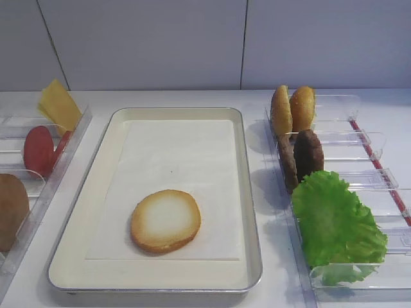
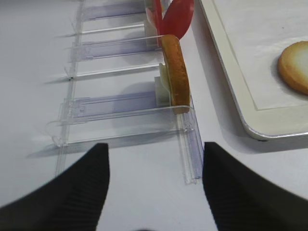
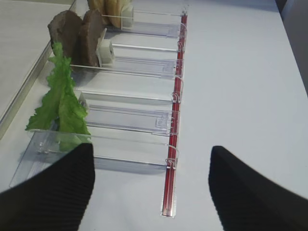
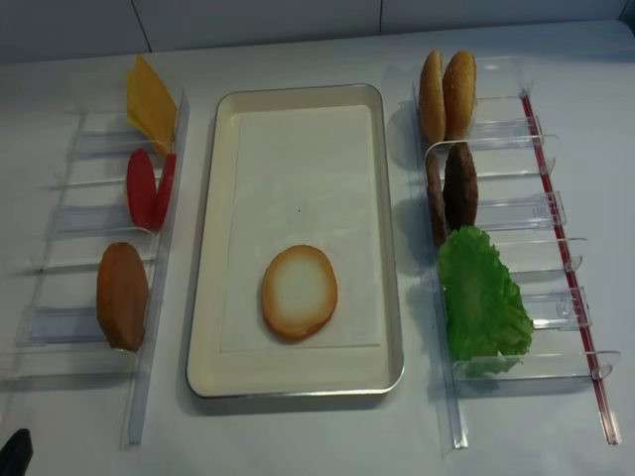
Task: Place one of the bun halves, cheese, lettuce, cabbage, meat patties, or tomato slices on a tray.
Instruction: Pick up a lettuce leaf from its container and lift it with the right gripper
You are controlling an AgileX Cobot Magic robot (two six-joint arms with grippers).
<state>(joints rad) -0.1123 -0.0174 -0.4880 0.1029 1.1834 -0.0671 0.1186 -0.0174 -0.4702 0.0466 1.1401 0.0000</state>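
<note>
**Setting: staged food-assembly test station**

The site presented as a lab mock-up of a burger counter. A plain white bench (image 4: 317, 436) stood against blank grey wall panels (image 1: 148, 38). Clear plastic holders (image 4: 516, 213) racked ingredients upright either side of a lined tray (image 4: 210, 248). No cooking equipment was observed.
</note>
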